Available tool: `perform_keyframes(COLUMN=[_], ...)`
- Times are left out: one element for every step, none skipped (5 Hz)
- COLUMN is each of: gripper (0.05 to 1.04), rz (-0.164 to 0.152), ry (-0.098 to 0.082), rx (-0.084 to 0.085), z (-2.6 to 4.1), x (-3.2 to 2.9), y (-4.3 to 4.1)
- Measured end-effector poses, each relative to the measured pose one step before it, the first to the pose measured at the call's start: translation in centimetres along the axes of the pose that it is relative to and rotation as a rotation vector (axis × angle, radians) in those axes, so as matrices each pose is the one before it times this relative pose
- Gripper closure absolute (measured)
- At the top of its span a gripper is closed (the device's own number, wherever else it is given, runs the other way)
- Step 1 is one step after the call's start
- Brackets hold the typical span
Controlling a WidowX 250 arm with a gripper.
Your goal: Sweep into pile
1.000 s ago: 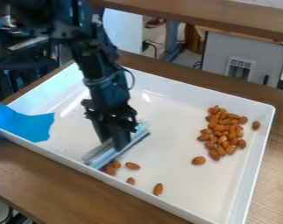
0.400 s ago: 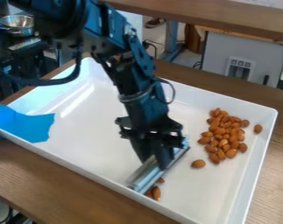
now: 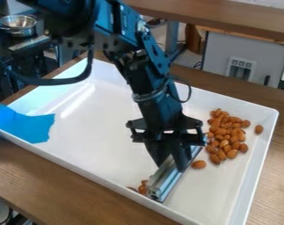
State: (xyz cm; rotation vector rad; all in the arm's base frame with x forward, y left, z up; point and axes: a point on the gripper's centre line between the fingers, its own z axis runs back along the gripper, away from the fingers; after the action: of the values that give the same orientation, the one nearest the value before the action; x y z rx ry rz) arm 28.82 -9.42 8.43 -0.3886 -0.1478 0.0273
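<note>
Camera view: tool (image 3: 171,163) closed about mid-length on a metal bar (image 3: 161,185), which lies low in the white tray (image 3: 97,175). Bar judged stiff and fairly light; smooth faces may let it pivot, so a central hold is correct. Almonds (image 3: 231,136) are heaped at the tray's right side, with strays (image 3: 142,189) beside the bar's near end. Judged light, hard and prone to roll. Tray floor smooth, walls raised; blue sheet (image 3: 27,126) over one wall. Wood-grain table (image 3: 47,176) beneath. Behind: metal bowl (image 3: 17,24), grey cabinet (image 3: 244,57).
</note>
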Motion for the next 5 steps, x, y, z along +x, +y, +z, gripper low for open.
perform_keyframes(gripper=[0.733, 0.733, 0.733, 0.733, 0.733], rz=[0.03, 0.2077, 0.215, 0.1983, 0.1747], ry=[-0.0303, -0.1976, -0.1256, -0.1078, -0.0526], rx=[0.028, 0.0042, -0.0301, 0.0075, 0.0589], z=[0.473, 1.138, 1.701, 1.672, 1.184], x=[0.58, 0.555, -0.206, -0.149, -0.187], y=[0.342, 0.697, 0.482, 0.663, 0.524])
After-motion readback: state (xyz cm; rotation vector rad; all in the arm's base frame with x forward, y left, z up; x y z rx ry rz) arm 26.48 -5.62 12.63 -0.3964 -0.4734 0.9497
